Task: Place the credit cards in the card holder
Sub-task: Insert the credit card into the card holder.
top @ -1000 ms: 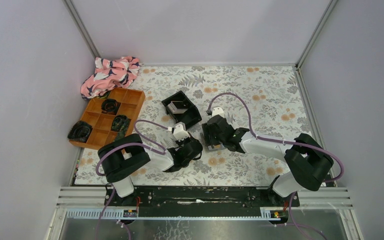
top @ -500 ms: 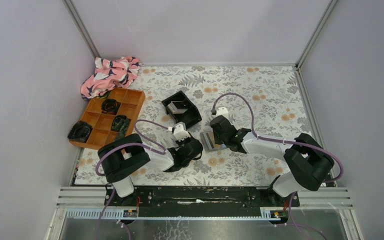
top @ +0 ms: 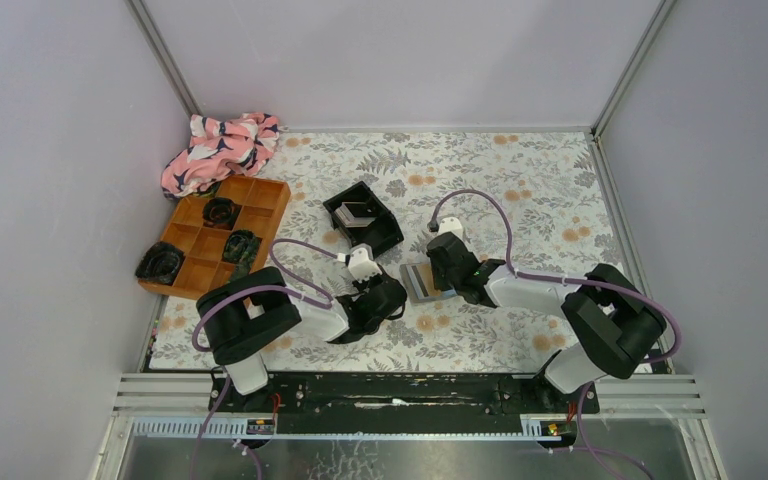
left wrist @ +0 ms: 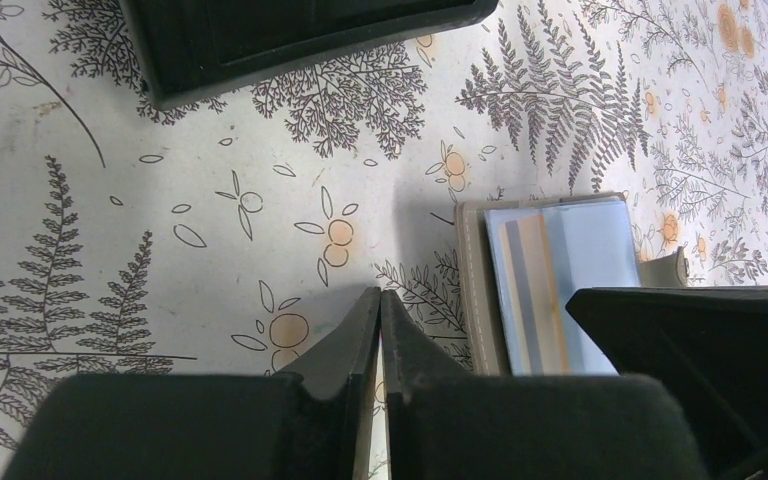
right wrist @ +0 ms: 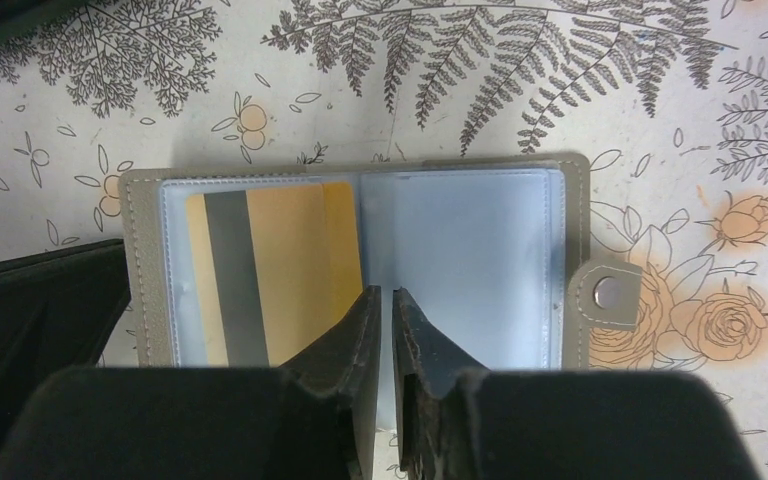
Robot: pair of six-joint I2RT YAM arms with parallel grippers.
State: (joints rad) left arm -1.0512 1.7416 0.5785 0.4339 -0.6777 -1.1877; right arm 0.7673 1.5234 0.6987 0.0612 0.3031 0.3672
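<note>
The card holder (right wrist: 460, 250) lies open and flat on the flowered table cover, also seen in the top view (top: 421, 281) and the left wrist view (left wrist: 550, 280). A gold credit card (right wrist: 280, 260) with a grey stripe sits in its left clear sleeve. The right sleeve shows only blue-grey. My right gripper (right wrist: 386, 292) hovers over the holder's middle fold, shut to a thin slit with nothing seen between the tips. My left gripper (left wrist: 380, 292) is shut and empty, just left of the holder. A pale card (top: 358, 211) lies in the black tray (top: 385, 238).
An orange compartment tray (top: 260, 195) with dark items stands at the left, and a pink patterned cloth (top: 220, 148) lies behind it. The black tray's corner (left wrist: 290, 40) is just ahead of my left gripper. Grey walls enclose the table.
My right gripper closed its jaws and came down, shifting slightly right and uncovering part of the open card holder in the top view. The left arm stayed still.
</note>
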